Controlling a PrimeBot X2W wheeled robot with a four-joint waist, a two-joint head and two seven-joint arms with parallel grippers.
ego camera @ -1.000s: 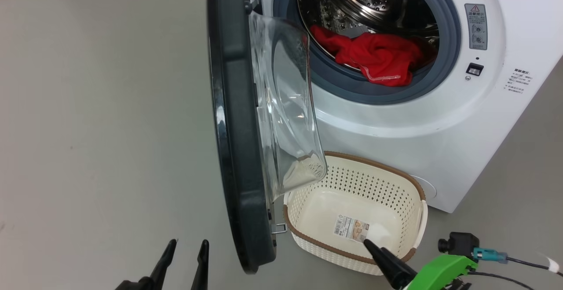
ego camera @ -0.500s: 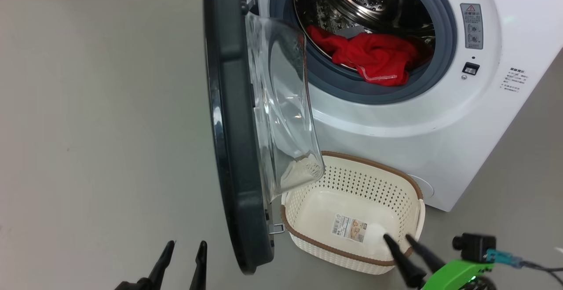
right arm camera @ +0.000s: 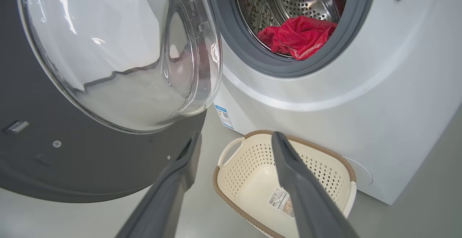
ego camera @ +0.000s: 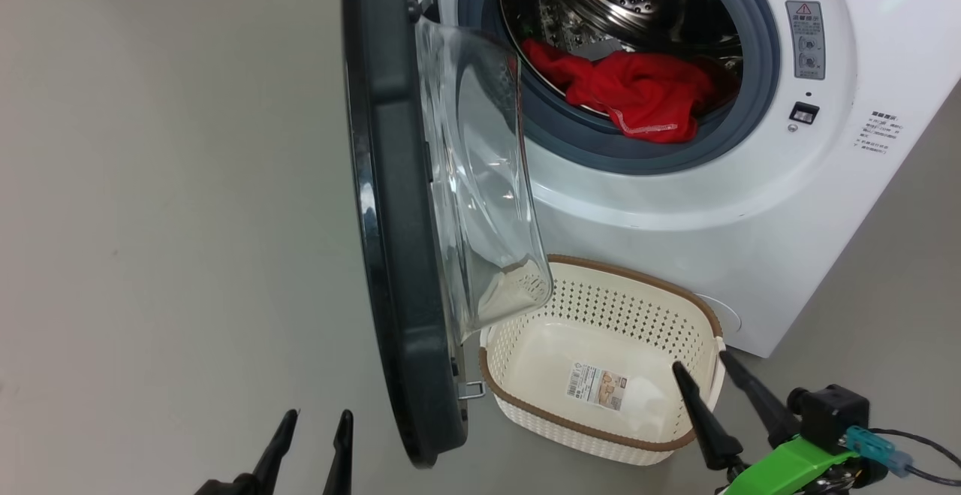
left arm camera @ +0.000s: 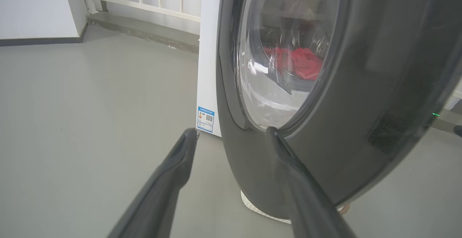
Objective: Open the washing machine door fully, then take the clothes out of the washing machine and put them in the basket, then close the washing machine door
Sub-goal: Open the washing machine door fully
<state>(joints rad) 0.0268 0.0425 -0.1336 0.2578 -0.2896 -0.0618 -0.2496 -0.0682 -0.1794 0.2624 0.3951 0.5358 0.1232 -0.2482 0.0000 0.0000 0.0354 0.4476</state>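
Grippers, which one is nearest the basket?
The right gripper, fingertips at the rim of the basket; the left gripper is beyond the washing machine door.

The left gripper [ego camera: 320, 412] and right gripper [ego camera: 700, 361] each end in two long tapering black fingers [ego camera: 276, 446]; behind the right sit a bright green bracket [ego camera: 788, 465], black camera cube [ego camera: 829, 408] and teal plug [ego camera: 875, 450].

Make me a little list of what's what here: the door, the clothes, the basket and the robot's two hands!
Door: washing machine door open, swung out to the left
Clothes: red clothes inside the washing machine
Basket: basket on the floor in front, just a paper label inside
Left hand: left gripper open, holding nothing, outside the door
Right hand: right gripper open, holding nothing, by the basket's right end
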